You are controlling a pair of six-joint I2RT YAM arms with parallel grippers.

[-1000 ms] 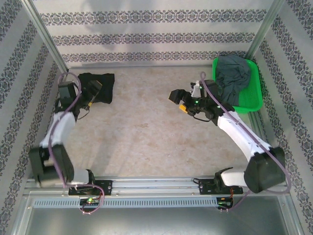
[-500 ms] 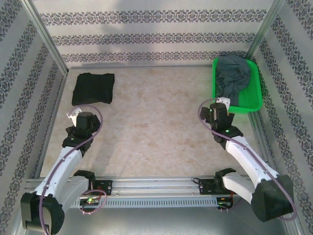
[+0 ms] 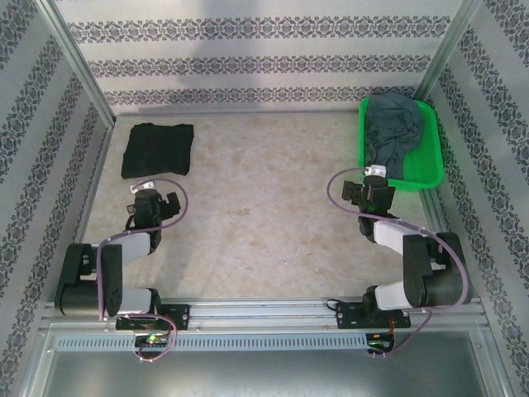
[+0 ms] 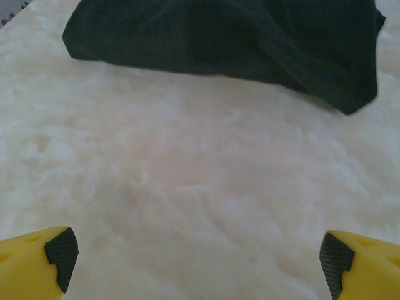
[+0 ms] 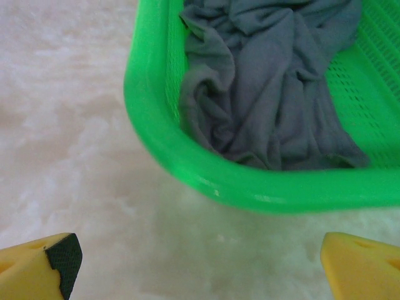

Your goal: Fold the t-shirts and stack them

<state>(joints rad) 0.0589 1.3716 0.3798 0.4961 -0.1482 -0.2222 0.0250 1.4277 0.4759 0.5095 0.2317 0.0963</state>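
A black t-shirt (image 3: 158, 149) lies folded into a flat rectangle at the table's far left; the left wrist view shows its near edge (image 4: 237, 37) ahead of the fingers. A crumpled slate-grey t-shirt (image 3: 395, 132) fills the green basket (image 3: 431, 169) at the far right, seen close in the right wrist view (image 5: 269, 87). My left gripper (image 3: 147, 201) hovers low just in front of the black shirt, open and holding nothing. My right gripper (image 3: 369, 188) hovers by the basket's near left corner (image 5: 187, 169), also open and holding nothing.
Patterned walls close the table on three sides, with metal posts at the far corners. Both arms are folded back close to their bases on the rail (image 3: 264, 313) at the near edge. Bare marbled tabletop (image 3: 264, 198) spans the middle.
The left arm has drawn back from the black shirt toward its base, and the right gripper has moved right, toward the basket. The left arm has left the black shirt lying folded flat. Both grippers stayed open.
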